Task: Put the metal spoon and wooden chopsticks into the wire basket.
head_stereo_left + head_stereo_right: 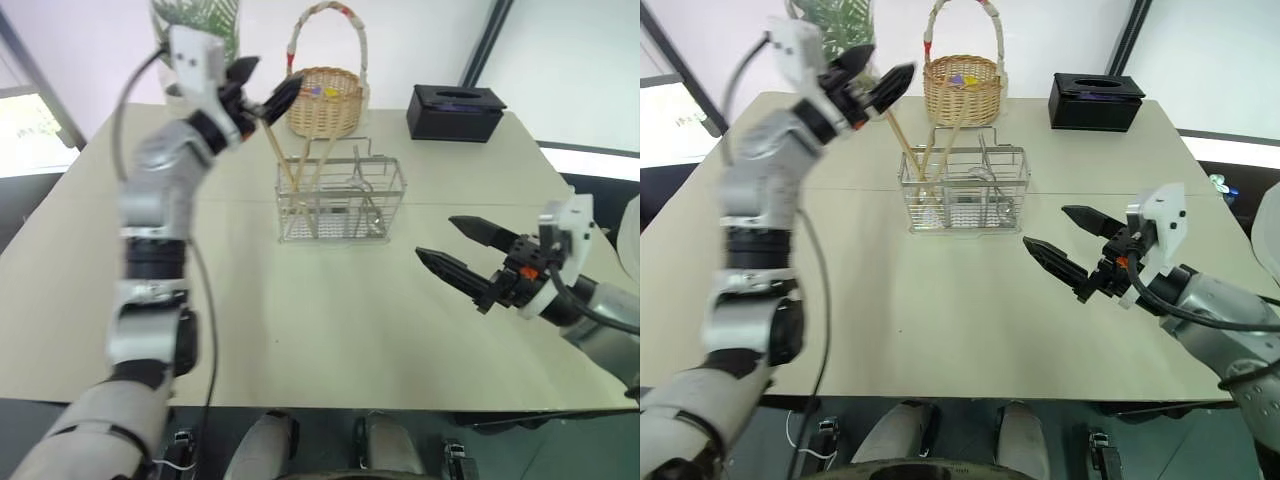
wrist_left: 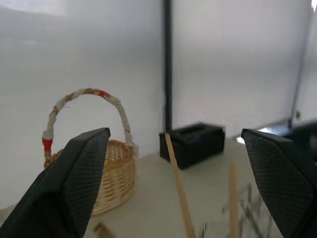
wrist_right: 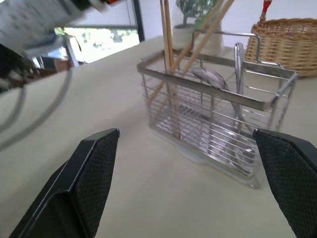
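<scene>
The wire basket (image 1: 340, 203) stands at mid-table. Wooden chopsticks (image 1: 298, 165) lean upright in its left compartment, their tips sticking out above the rim. The metal spoon (image 3: 211, 79) stands inside the basket too, bowl up, beside the chopsticks (image 3: 166, 29). My left gripper (image 1: 268, 82) hovers open just above and left of the chopstick tips (image 2: 179, 193), holding nothing. My right gripper (image 1: 436, 237) is open and empty over the table, to the right of the basket and pointing toward it.
A round wicker basket (image 1: 324, 98) with a tall hoop handle sits behind the wire basket. A black tissue box (image 1: 455, 112) is at the back right. A potted plant (image 1: 197, 25) stands at the back left.
</scene>
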Tool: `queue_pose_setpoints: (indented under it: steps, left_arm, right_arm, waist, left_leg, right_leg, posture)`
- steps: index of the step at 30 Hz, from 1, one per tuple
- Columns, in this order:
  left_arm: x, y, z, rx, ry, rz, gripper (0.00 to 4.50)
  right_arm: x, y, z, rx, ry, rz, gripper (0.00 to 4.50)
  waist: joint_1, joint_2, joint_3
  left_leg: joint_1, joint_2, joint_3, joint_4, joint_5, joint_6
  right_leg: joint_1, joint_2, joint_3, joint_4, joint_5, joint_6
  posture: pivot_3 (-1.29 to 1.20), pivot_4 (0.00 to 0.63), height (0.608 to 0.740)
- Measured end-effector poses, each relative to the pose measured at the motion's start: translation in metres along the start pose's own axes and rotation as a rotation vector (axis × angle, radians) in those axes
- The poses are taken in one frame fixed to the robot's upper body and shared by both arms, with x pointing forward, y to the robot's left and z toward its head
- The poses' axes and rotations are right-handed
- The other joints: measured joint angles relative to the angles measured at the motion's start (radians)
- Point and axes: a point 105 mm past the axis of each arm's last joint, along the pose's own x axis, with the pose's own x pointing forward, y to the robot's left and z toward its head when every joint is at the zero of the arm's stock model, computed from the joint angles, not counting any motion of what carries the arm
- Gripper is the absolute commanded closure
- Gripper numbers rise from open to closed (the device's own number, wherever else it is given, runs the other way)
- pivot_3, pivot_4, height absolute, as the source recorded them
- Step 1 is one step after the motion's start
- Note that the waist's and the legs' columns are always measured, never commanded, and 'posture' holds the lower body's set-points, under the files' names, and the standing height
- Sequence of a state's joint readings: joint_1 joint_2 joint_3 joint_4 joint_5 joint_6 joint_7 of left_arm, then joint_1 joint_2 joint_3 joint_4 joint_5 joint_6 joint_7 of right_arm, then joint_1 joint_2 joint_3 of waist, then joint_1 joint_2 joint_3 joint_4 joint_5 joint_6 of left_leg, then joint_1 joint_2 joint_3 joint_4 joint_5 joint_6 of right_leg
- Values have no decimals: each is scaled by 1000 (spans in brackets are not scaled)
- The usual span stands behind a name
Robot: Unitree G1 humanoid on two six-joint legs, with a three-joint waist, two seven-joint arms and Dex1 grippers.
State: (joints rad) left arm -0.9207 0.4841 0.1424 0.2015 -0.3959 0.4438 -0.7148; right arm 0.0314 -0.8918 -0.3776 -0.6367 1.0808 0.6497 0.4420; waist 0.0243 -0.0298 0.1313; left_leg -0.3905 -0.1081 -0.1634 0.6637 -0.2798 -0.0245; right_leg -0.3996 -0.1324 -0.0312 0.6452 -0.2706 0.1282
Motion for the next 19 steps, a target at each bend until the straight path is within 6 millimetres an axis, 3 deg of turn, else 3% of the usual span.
queue_pose_setpoints:
  steps: [4, 6, 10, 16, 19]
  left_arm:
    - [-59, -9, -27, 151, 255, -166, 12]
    - [-78, -13, -36, 170, 338, -219, 12]
    - [-111, -21, -35, 199, 421, -252, 12]
    - [-128, -28, -10, 250, 423, -230, 12]
    - [-132, -28, -8, 258, 421, -210, 12]
  right_arm:
    - [3, -11, -6, -85, 65, 35, 3]
    - [3, -17, -11, -117, 94, 40, 3]
    - [12, -19, -14, -166, 99, 96, 3]
    - [27, -19, -7, -187, 55, 159, 3]
    - [29, -20, -4, -195, 50, 177, 3]
  waist:
    - [-12, 2, 1]
    - [-9, 2, 2]
    - [-11, 4, 4]
    - [-10, 7, 5]
    - [-9, 8, 5]
  left_leg:
    - [0, 0, 0, 0, 0, 0]
    - [-1, 0, -1, 0, 0, 0]
    - [-1, 1, -2, -1, 0, 0]
    - [0, 1, -1, -1, 0, 0]
    - [0, 1, -2, -1, 0, 0]
  right_leg:
    - [0, -2, 1, -2, -1, -3]
    - [0, -2, 1, -2, -2, -3]
    - [2, -1, 1, -6, -2, -4]
    - [2, -1, 1, -8, -2, -4]
    - [1, -1, 1, -10, -2, -4]
  posture:
    - [0, 150, 655]
    - [0, 150, 655]
    - [0, 150, 655]
    - [0, 150, 655]
    - [0, 150, 655]
